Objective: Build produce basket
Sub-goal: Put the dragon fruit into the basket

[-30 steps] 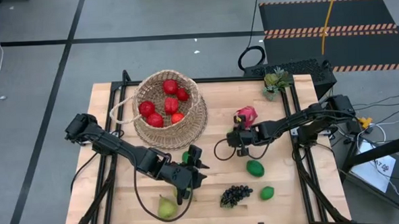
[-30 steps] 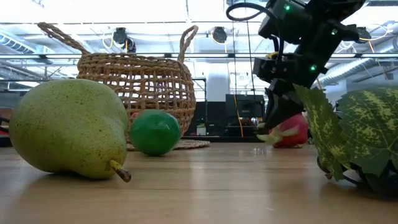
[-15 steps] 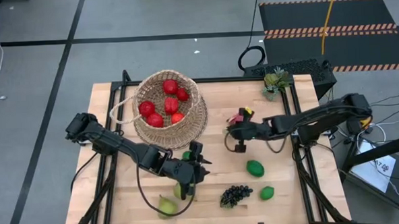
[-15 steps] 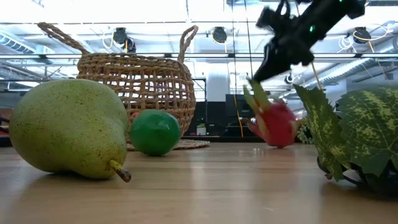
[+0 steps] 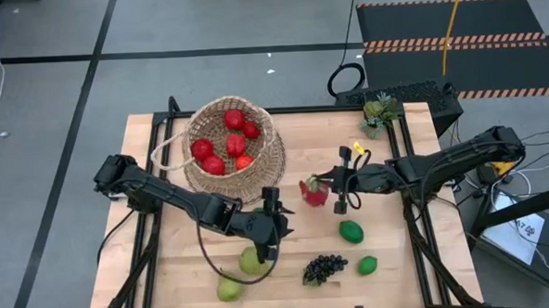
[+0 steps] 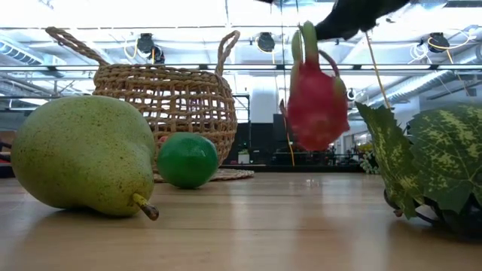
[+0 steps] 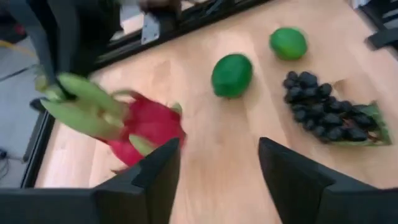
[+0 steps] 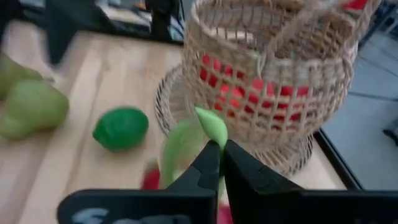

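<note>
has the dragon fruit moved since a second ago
Yes. The dragon fruit has left the table, hanging from the right hand, and shifted toward the basket.

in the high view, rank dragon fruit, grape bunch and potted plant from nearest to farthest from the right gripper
1. dragon fruit: hanging from the shut right gripper, mid-table, right of the basket.
2. potted plant: at the table's far right edge.
3. grape bunch: near the front edge, between a pear and a lime. It sits only slightly farther than the plant, so those two are close.

basket (image 5: 233, 160): you see light-tan wicker, red fruit inside
dragon fruit (image 6: 316, 105): you see pink-red, green leaf tips
pears (image 5: 242, 271): yellow-green, speckled
limes (image 5: 351, 231): green
grapes (image 5: 324, 267): dark
worktop (image 5: 302, 153): pale wood
</note>
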Available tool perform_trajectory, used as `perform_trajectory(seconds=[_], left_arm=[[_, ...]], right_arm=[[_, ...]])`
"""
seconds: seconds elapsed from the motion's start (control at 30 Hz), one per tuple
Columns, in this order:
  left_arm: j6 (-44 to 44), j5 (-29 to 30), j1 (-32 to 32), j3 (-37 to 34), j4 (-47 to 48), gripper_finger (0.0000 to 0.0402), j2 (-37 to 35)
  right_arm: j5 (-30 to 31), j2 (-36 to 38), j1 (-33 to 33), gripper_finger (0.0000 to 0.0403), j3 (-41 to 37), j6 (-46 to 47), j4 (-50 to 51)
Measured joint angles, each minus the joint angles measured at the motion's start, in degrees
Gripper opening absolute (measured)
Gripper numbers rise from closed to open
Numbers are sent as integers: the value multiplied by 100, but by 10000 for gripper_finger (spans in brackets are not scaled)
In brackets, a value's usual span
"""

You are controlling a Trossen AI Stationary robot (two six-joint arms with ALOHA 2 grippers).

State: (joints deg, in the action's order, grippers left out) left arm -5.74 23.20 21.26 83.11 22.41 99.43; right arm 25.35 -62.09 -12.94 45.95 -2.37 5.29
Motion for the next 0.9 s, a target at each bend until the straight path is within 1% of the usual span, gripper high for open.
perform_trajectory(seconds=[0.07, 0.17, 0.2, 0.3, 0.53, 0.77, 0.9], left_arm=[[77, 299, -28, -13, 8, 243, 85], [327, 888, -124, -11, -255, 275, 177], [443, 975, -169, -11, -269, 283, 177], [801, 977, -287, -4, -421, 301, 175], [780, 957, -314, -4, -602, 308, 175], [798, 1298, -304, -4, -917, 308, 175], [807, 1309, -302, -4, -1051, 308, 175]], right_arm=[[4, 25, -63, 4, 0, -37, -164], [6, 48, -130, 4, 0, -48, -350], [7, 51, -149, 4, 0, -50, -450], [9, 51, -200, 4, 0, -107, -700], [28, 51, -288, 4, 0, -175, -1427], [38, 47, -400, 4, 2, -178, -1747], [39, 35, -412, 4, 2, -178, -1943]])
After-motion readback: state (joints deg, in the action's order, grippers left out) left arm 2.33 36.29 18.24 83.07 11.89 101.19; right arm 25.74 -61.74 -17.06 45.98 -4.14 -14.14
